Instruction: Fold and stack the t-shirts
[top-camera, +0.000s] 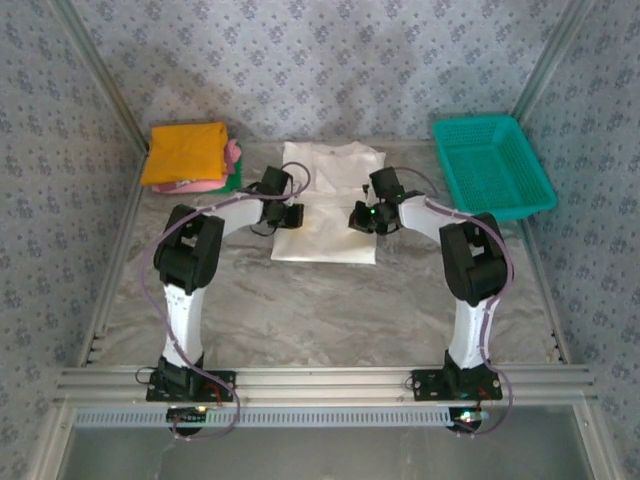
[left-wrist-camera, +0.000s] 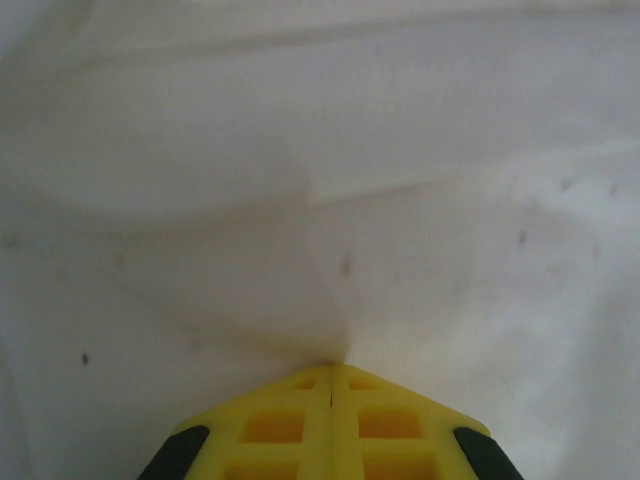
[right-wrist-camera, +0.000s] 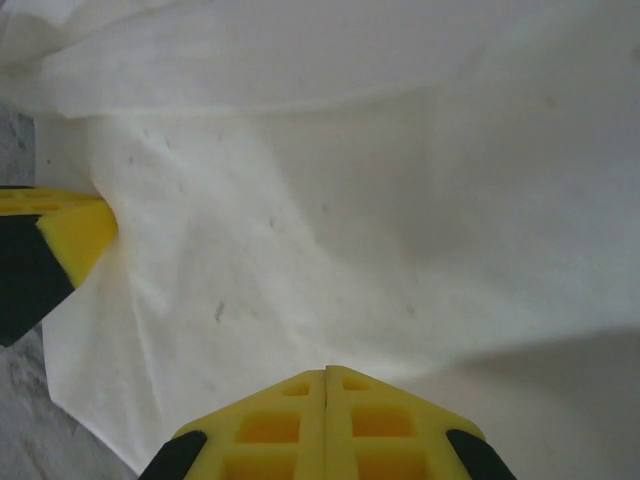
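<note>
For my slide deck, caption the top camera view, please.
Left gripper and right gripper, both shut, down on the white t-shirt; folded shirts stacked far left, teal basket far right.

Robot lab test cell, aluminium frame (top-camera: 320, 380), patterned fabric walls (top-camera: 320, 60), marble-look tabletop (top-camera: 320, 310)

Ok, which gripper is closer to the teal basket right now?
Right. The right gripper is on the white t-shirt at its right side, with the teal basket beyond it, far right; the left gripper is on the shirt's left side.
</note>
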